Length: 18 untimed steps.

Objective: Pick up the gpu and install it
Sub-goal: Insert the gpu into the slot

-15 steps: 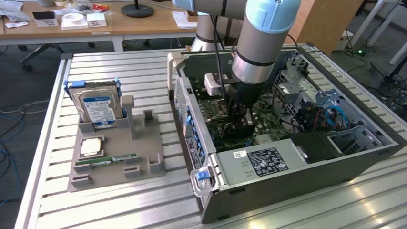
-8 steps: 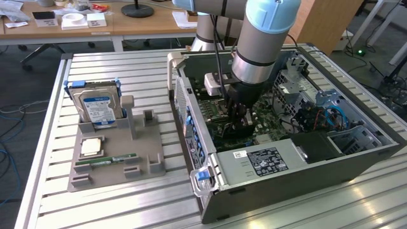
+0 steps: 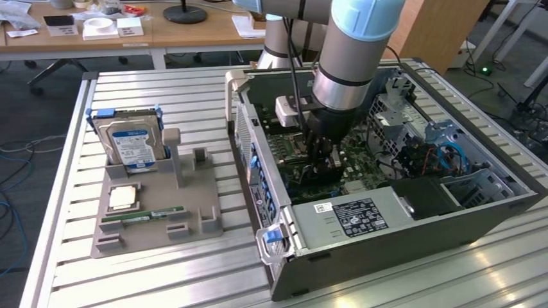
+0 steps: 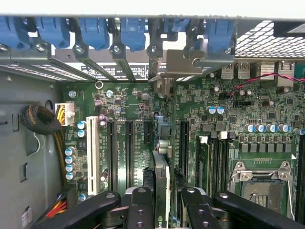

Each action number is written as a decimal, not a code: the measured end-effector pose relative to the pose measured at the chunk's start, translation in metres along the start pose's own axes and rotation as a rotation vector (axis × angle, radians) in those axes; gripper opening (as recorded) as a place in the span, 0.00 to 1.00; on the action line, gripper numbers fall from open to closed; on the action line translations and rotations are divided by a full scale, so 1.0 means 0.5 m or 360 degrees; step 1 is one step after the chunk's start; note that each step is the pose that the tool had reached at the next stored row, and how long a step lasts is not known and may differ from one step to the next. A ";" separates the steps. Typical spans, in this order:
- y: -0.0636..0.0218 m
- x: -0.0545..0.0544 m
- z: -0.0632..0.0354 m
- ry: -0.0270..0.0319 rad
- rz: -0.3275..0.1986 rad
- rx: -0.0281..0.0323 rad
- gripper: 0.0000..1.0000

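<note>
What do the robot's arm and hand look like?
The arm is a silver-grey tube with a light-blue joint cap and a black ring. A black cable runs along it. The hand is black; its fingers carry round bolts.

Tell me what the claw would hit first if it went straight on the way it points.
The gpu gripped in the claw leads, so the card's edge would likely meet the motherboard first, around the expansion slots. Which slot is unclear.

The gpu (image 4: 162, 186) runs off the wrist view's edge.
</note>
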State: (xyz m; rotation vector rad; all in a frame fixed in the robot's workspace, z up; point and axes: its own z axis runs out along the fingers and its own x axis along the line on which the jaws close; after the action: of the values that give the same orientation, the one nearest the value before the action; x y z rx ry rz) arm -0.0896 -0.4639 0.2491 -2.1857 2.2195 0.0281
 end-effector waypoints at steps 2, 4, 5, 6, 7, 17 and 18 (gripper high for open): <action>0.000 0.000 0.000 0.00002 0.0000 0.00001 0.27; 0.000 0.000 0.000 0.00002 0.0000 0.00000 0.27; 0.000 0.000 0.000 0.00002 0.0000 0.00000 0.27; 0.000 0.000 0.000 0.00003 0.0000 0.00000 0.27; 0.000 0.000 0.000 0.00006 0.0000 0.00000 0.27; 0.000 0.000 -0.011 0.00010 0.0000 0.00000 0.26; 0.000 0.000 -0.013 0.00010 0.0000 0.00000 0.26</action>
State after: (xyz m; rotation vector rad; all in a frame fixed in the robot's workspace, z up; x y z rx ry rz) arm -0.0895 -0.4639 0.2555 -2.1861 2.2198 0.0274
